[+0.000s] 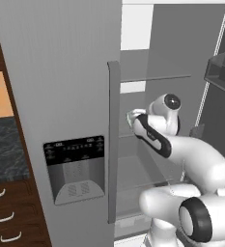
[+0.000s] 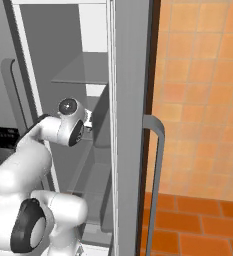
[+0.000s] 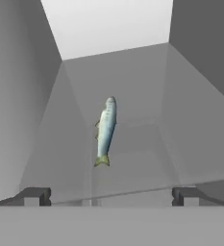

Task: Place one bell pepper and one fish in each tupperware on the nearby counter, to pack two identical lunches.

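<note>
One fish (image 3: 105, 130) lies lengthwise on the fridge shelf (image 3: 132, 158) just ahead of your wide-open, empty hand (image 3: 111, 196); it looks light, slim and probably slippery, so you'd best pinch across its thicker mid-body, not its tapering tail.

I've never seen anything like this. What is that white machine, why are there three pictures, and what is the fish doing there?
The white machine is a robot arm reaching into an open fridge. Two pictures come from cameras riding on its base, behind it to the left and right. The third comes from a camera on its hand, looking along the gripper, whose two dark fingertips stand wide apart, holding nothing. Ahead of them a silvery fish lies on a fridge shelf. In the left picture, a dark stone counter sits beside the fridge.
</note>
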